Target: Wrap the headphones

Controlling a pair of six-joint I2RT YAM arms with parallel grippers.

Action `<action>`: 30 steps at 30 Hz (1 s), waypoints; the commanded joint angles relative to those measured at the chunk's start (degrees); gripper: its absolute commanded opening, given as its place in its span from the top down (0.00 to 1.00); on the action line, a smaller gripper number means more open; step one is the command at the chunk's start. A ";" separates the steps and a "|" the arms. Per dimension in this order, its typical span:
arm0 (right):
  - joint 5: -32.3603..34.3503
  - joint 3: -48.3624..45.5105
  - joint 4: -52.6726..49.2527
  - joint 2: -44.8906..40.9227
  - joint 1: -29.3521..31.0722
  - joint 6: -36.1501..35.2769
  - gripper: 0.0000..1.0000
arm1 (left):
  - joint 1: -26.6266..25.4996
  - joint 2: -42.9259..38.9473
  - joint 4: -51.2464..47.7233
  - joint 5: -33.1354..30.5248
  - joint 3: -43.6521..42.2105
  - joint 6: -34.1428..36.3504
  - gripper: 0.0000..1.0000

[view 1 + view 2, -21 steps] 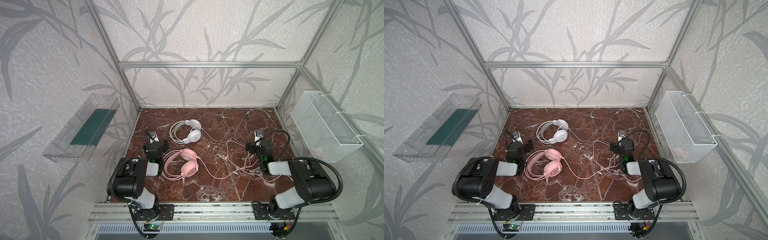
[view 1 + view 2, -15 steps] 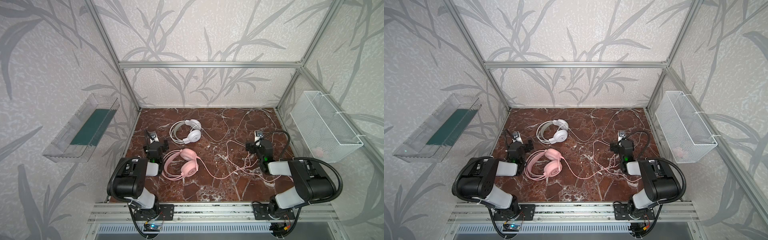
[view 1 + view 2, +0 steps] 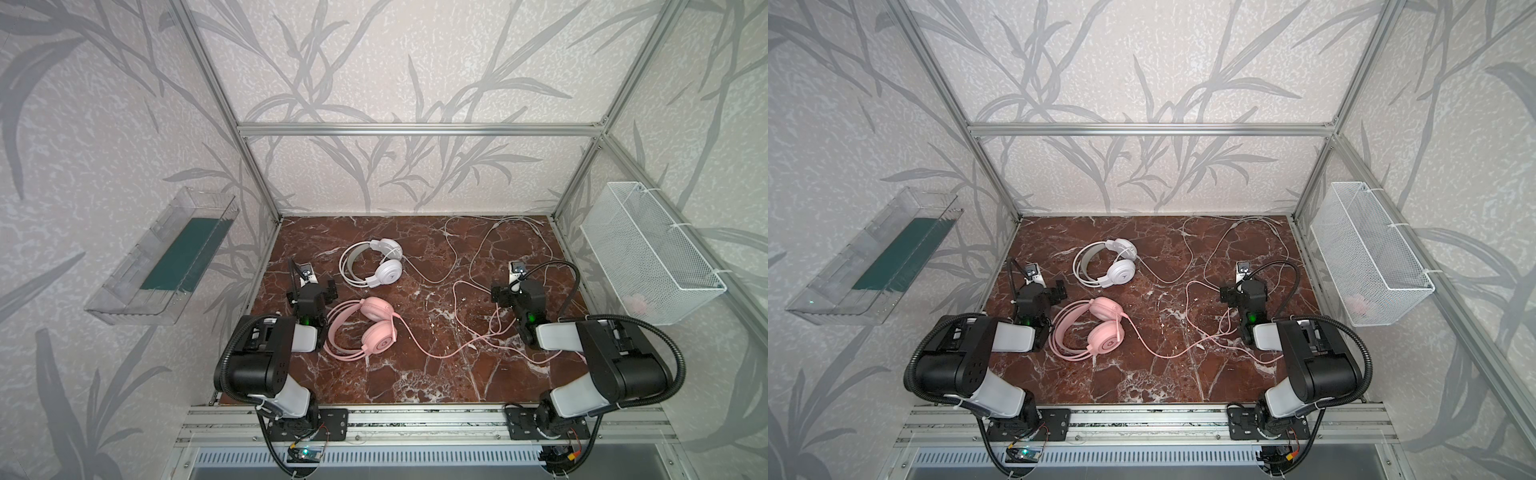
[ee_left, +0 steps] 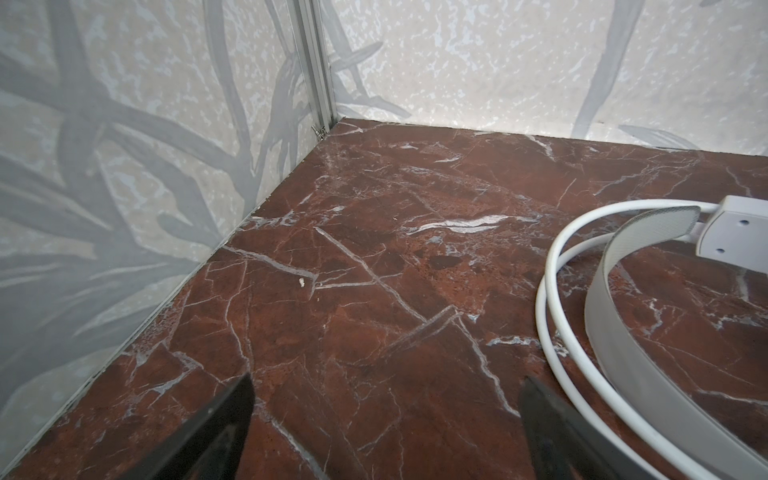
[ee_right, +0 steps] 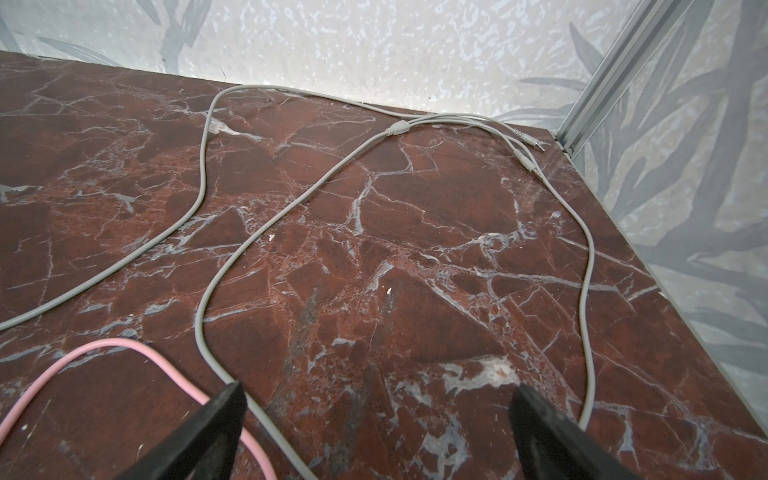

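Two headphones lie on the red marble tabletop (image 3: pixel 415 382). The white headphones (image 3: pixel 376 262) (image 3: pixel 1108 262) are further back, and their white cable (image 3: pixel 449 249) loops toward the back right corner. The pink headphones (image 3: pixel 365 328) (image 3: pixel 1092 328) lie nearer the front, with the pink cable (image 3: pixel 436 353) trailing right. My left gripper (image 3: pixel 311 289) (image 3: pixel 1040 291) (image 4: pixel 386 380) is open and empty, just left of the pink headband. The white headband (image 4: pixel 598 291) shows beside it. My right gripper (image 3: pixel 517 289) (image 3: pixel 1244 291) (image 5: pixel 378 387) is open over the white cable (image 5: pixel 202 307) and pink cable (image 5: pixel 104 343), holding neither.
A clear plastic tray (image 3: pixel 166 257) hangs on the left wall. On the right wall is a white wire basket (image 3: pixel 648 253) with something pink inside. Aluminium frame posts (image 3: pixel 257 174) stand at the back corners, and walls close in the table on three sides.
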 commanded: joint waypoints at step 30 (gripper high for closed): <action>-0.39 3.95 -15.57 -14.85 3.99 -5.49 0.01 | 0.31 -34.54 -55.72 4.12 18.98 -5.77 0.02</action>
